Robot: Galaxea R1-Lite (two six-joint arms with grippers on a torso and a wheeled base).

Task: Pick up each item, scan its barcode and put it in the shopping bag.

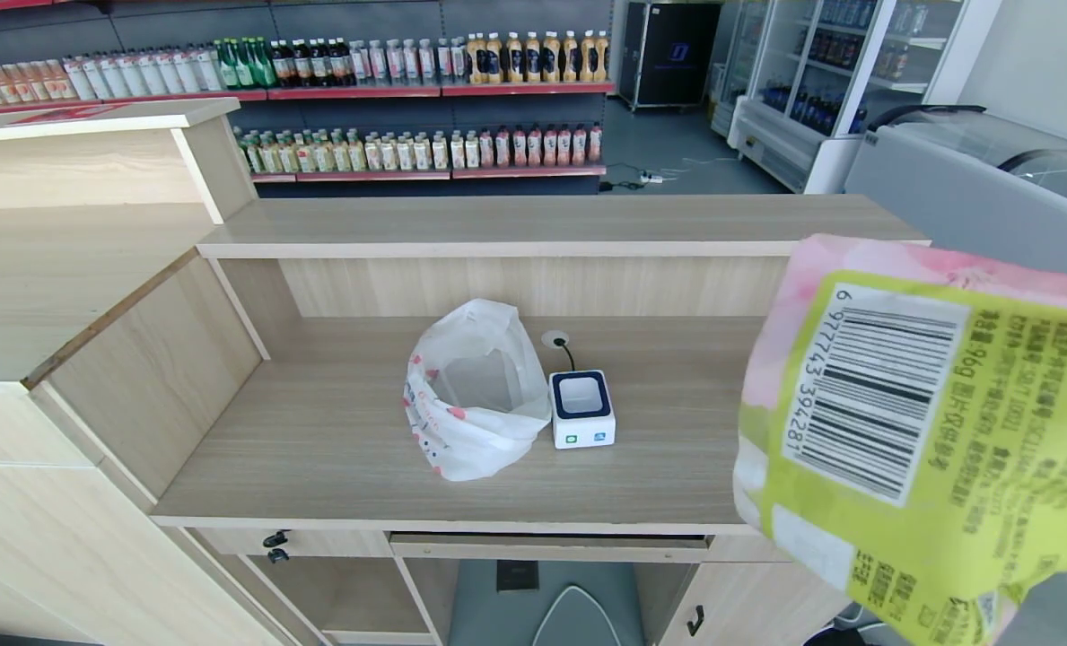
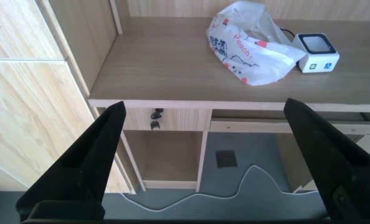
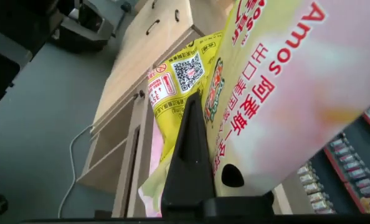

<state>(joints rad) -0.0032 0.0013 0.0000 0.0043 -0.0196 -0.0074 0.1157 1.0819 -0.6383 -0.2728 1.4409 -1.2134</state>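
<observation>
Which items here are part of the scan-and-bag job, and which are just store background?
Job: snack packet, held up with its barcode showing; barcode scanner; shopping bag, open on the counter.
Background: shelved drink bottles; glass-door fridges; chest freezer; black case.

the packet (image 1: 937,502) is pink and yellow-green with a black-striped white barcode (image 1: 874,390); the bag (image 1: 461,431) white with red marks; the scanner (image 1: 581,429) white, navy-topped.
</observation>
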